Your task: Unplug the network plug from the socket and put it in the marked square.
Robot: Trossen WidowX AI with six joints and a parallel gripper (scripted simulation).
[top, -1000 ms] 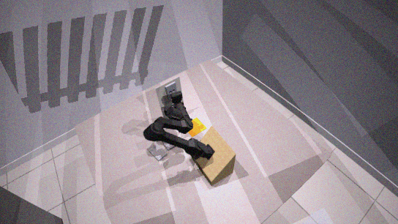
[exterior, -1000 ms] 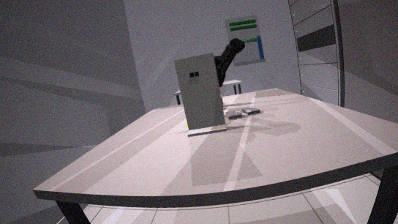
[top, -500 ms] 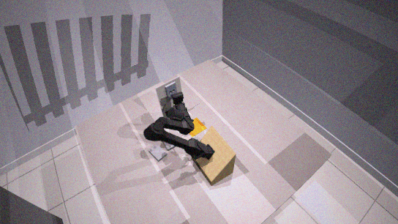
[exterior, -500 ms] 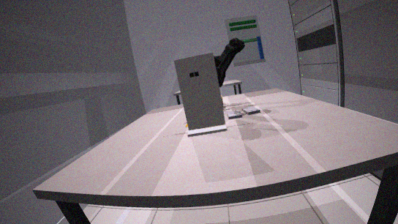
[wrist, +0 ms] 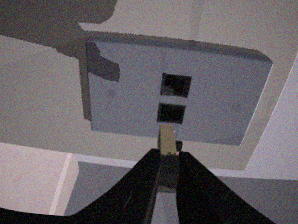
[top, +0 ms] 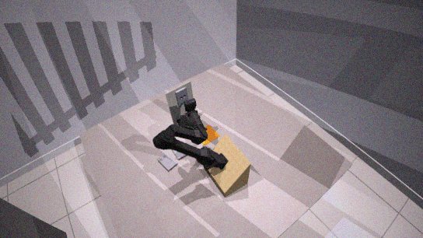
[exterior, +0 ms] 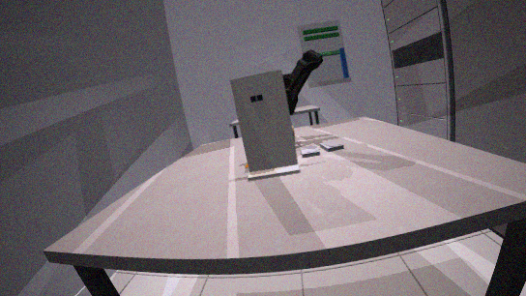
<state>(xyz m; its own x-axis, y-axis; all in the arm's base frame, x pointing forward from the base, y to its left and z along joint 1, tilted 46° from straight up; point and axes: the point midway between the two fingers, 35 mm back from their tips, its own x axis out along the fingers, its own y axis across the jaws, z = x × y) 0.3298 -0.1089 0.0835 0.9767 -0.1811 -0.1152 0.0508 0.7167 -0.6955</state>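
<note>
The upright panel (top: 171,102) (exterior: 266,131) carries a grey socket plate (top: 179,92) (wrist: 130,100). The wrist view shows two dark openings in the plate, an upper one (wrist: 176,85) and a lower one (wrist: 171,114), with no plug in either. My gripper (wrist: 168,159) (top: 190,103) is shut on the plug (wrist: 168,140), whose tan end sticks out beyond the fingertips, just below the lower opening. Its tab cannot be made out. The gripper is in front of the panel, high above the table; the panel hides it in the exterior view. The marked orange square (top: 212,134) lies on the table, partly behind the arm.
A tan wedge-shaped block (top: 233,165) stands by the arm's base. Two flat grey pieces lie on the table beside the arm, one farther out (top: 167,162) (exterior: 332,146) and one nearer the arm (top: 180,155) (exterior: 309,151). The arm (top: 183,136) bends over the table between block and panel.
</note>
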